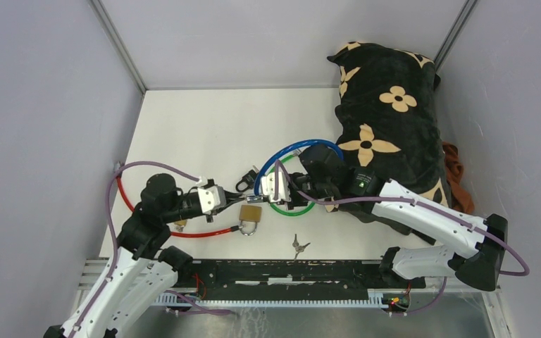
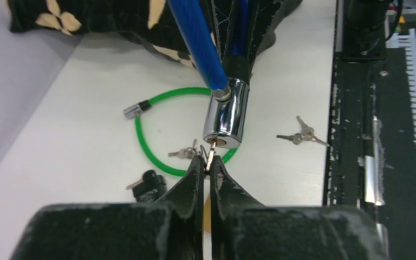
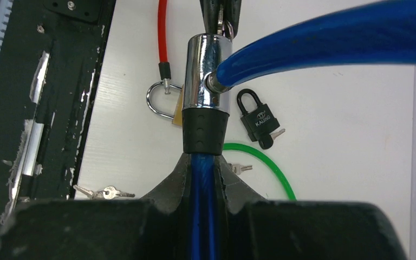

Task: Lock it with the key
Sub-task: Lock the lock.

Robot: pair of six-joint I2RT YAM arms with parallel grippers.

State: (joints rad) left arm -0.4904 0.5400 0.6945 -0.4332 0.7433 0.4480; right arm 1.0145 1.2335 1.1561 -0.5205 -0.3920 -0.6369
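A blue cable lock (image 3: 325, 43) ends in a chrome cylinder (image 2: 227, 116) with a black collar (image 3: 206, 130), held above the table. My right gripper (image 3: 202, 162) is shut on the blue cable just behind that collar. A small silver key (image 2: 211, 151) sticks into the keyhole at the cylinder's free end. My left gripper (image 2: 210, 165) is shut on the key's head, with its ring beside the fingertips. In the top view the left gripper (image 1: 243, 200) and right gripper (image 1: 271, 186) face each other across the cylinder.
A brass padlock (image 1: 250, 217) on a red cable (image 1: 183, 232) lies below the grippers. A black padlock (image 3: 257, 116), a green cable loop (image 2: 151, 151) and loose keys (image 1: 298, 246) lie nearby. A flowered pillow (image 1: 387, 120) fills the right back. A black rail (image 1: 289, 271) runs along the near edge.
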